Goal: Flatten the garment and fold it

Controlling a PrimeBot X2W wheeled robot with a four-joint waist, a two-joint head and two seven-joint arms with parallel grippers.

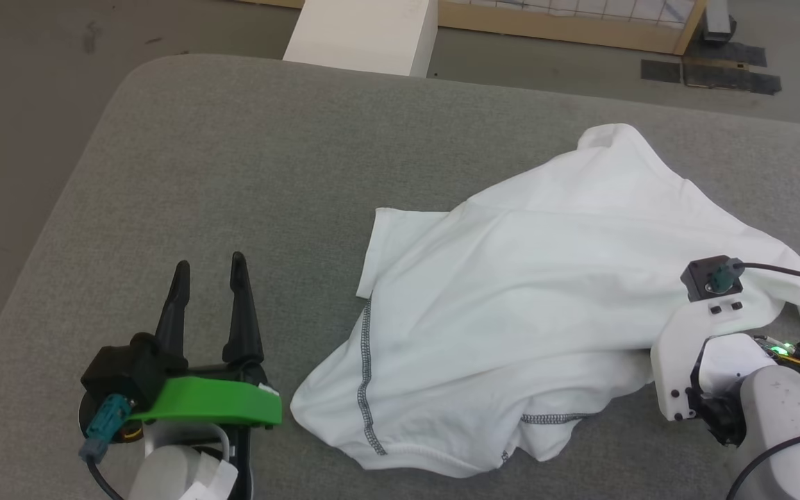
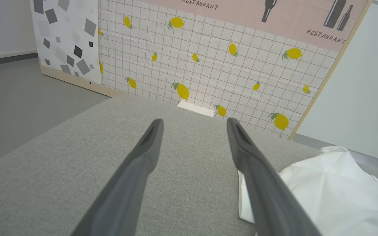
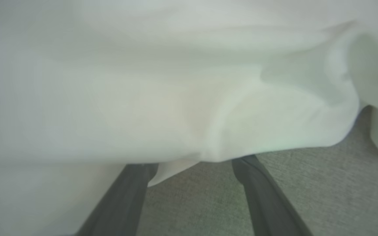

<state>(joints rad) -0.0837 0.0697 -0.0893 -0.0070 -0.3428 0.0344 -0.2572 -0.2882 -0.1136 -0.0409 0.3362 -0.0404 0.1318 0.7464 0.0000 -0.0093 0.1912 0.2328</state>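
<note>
The garment [image 1: 546, 292], a white T-shirt with dark grey stitching along the seams, lies crumpled on the right half of the grey table [image 1: 233, 153]. My left gripper [image 1: 209, 267] stands open at the lower left, clear of the cloth, whose nearest edge is a short way to its right. In the left wrist view the left gripper [image 2: 194, 123] has nothing between its fingers, and the garment [image 2: 333, 193] lies beside its right finger. My right gripper [image 3: 195, 164] is open, its fingertips hidden under the garment [image 3: 176, 98]. The right wrist [image 1: 712, 333] sits at the shirt's near right edge.
A white rigid box [image 1: 365, 31] stands beyond the table's far edge. Behind it is a wood-framed screen [image 2: 208, 65] printed with lemons. The table's rounded left corner [image 1: 129, 76] drops off to grey floor. Bare grey cloth surface spreads over the table's left half.
</note>
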